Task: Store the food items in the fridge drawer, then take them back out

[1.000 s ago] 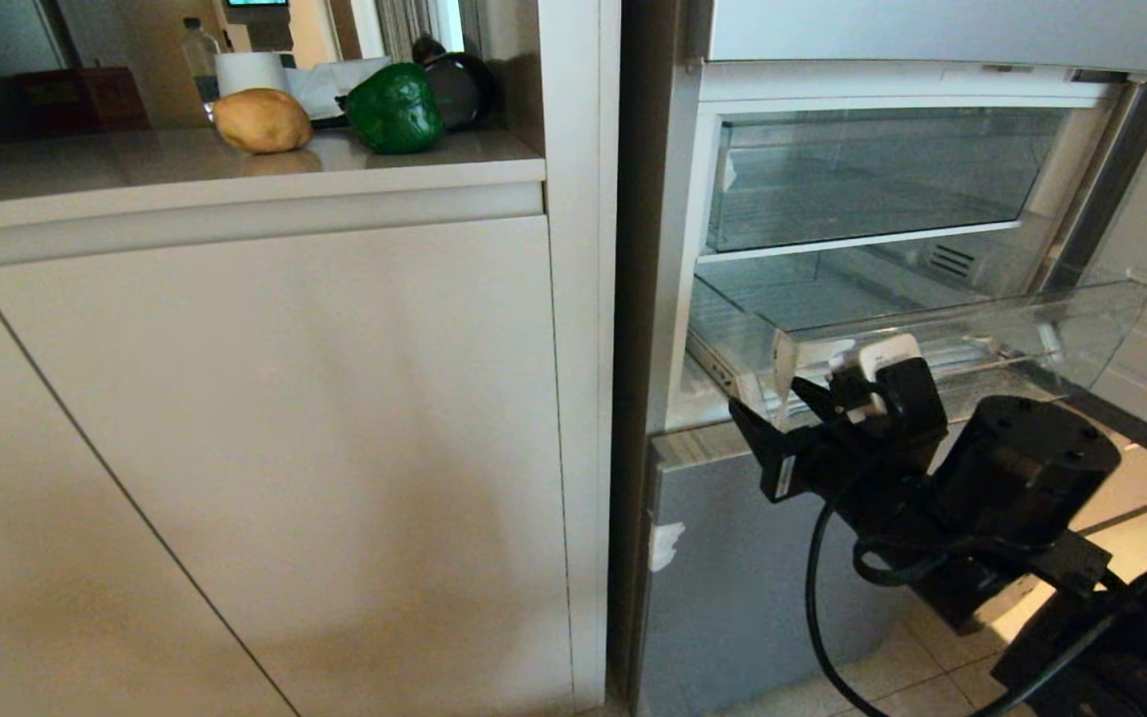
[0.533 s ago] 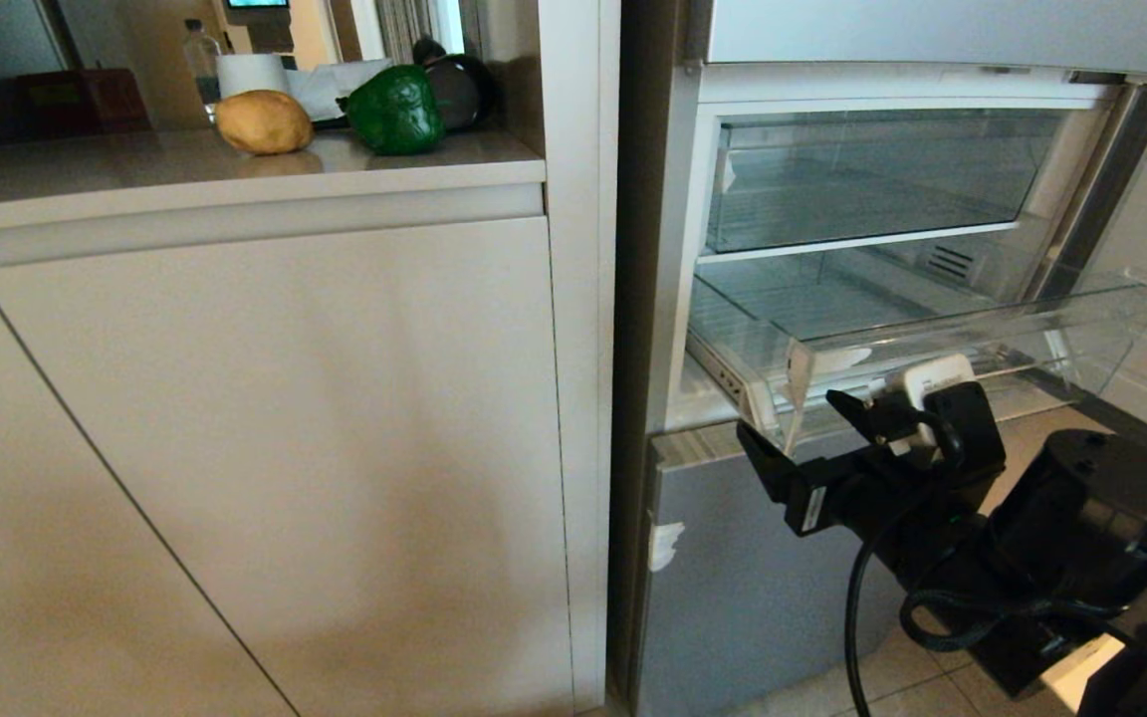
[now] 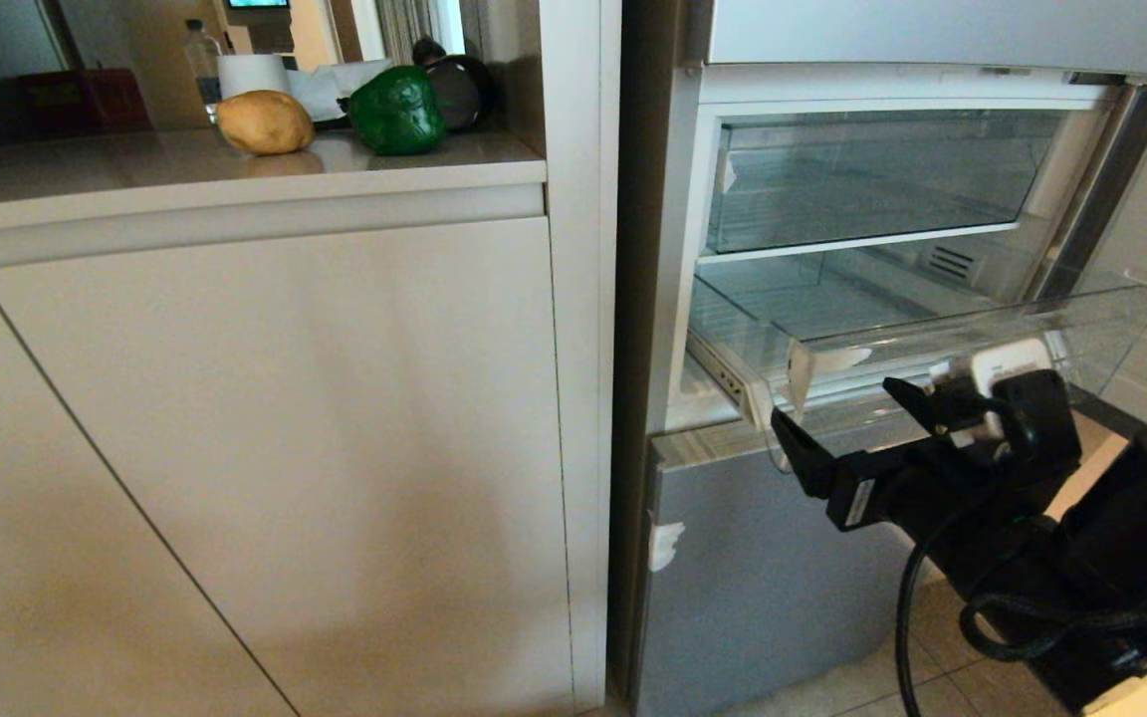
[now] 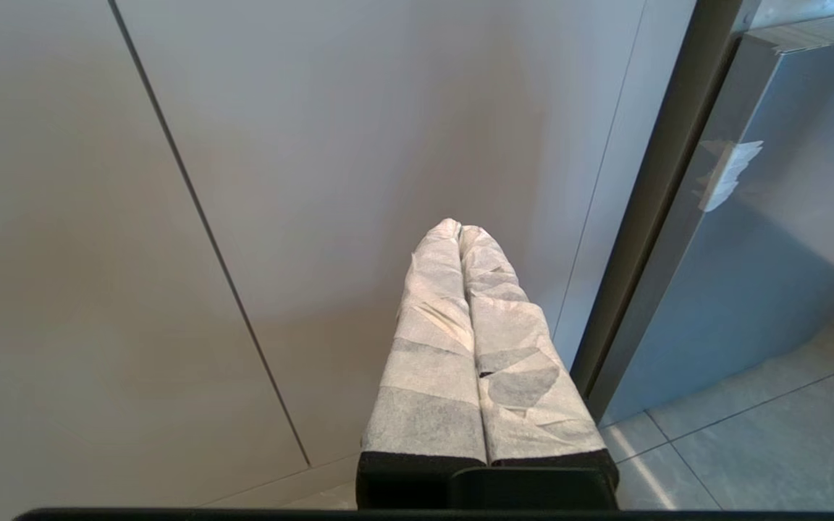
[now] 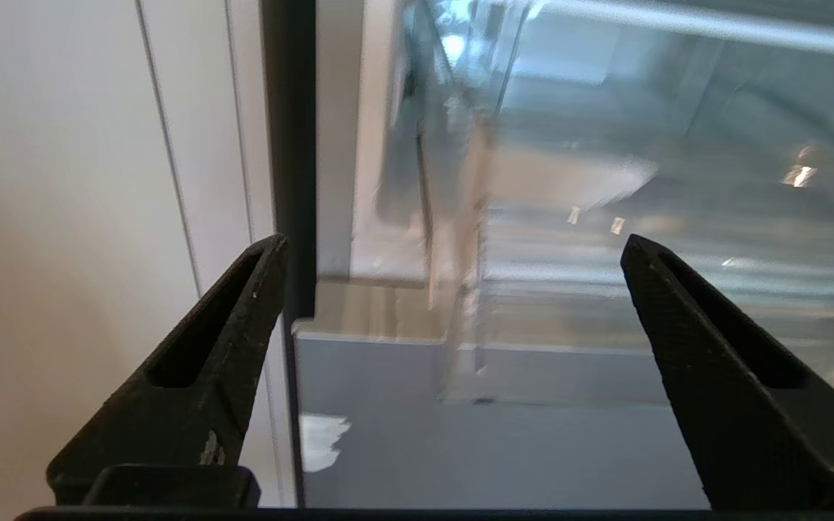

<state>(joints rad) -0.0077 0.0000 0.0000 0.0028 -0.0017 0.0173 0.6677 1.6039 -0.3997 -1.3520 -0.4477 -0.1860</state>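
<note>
Head view shows the right gripper (image 3: 847,423) just below the front lip of the fridge drawer (image 3: 932,344), jaws spread wide w/ nothing held. The drawer is pulled out and has no food in it; bell pepper (image 3: 395,110) and potato (image 3: 263,121) sit on the counter (image 3: 135,169), well apart from the arm. Risk, I think: reaching up-left, the arm may knock the drawer corner or the cabinet side panel (image 3: 578,299) between fridge and counter. Paper roll (image 3: 253,72) and bottle (image 3: 199,52) crowd behind the food. Left gripper (image 4: 460,228) is closed, parked low by the cabinet doors (image 4: 316,181).
</note>
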